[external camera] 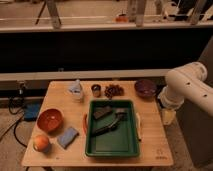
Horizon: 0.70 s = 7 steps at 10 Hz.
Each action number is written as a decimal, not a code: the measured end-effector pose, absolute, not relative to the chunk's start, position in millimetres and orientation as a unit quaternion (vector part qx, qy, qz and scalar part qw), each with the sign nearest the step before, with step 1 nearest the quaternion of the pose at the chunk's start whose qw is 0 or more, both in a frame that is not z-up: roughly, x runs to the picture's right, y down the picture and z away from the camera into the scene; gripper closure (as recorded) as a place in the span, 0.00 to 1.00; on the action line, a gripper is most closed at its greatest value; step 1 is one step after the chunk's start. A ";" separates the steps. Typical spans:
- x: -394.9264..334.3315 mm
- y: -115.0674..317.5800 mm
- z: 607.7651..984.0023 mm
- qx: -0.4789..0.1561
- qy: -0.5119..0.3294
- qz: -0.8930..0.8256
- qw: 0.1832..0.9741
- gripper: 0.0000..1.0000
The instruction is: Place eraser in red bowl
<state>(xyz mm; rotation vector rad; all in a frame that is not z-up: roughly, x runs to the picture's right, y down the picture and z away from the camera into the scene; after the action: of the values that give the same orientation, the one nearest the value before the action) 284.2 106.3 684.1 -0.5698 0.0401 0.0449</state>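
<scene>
The eraser (102, 112), a small flat dark block, lies in the back left part of the green tray (111, 149). The red bowl (50, 120) stands empty on the table's left side, left of the tray. My white arm (186, 89) reaches in from the right. Its gripper (168, 116) hangs beside the table's right edge, to the right of the tray and well away from the eraser. It stands open and holds nothing.
A long dark handled tool (112, 123) lies in the tray next to the eraser. An orange fruit (41, 143) and a light blue pad (67, 137) sit at the front left. A clear bottle (76, 90), a small cup (96, 90), a dark cluster (113, 90) and a purple bowl (145, 88) line the back.
</scene>
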 end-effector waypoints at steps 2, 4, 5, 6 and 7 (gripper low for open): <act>284.3 106.3 684.1 -0.281 0.020 0.022 0.959 0.20; 284.1 106.3 684.2 -0.281 0.020 0.021 0.959 0.20; 281.6 104.9 684.7 -0.277 0.022 0.010 0.961 0.20; 272.0 102.3 686.1 -0.272 0.019 -0.009 0.962 0.20; 257.9 97.7 688.6 -0.266 0.016 -0.036 0.963 0.20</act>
<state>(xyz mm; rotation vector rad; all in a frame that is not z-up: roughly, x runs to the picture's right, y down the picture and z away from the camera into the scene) 257.9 97.7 688.6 -0.5387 0.0325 -0.0722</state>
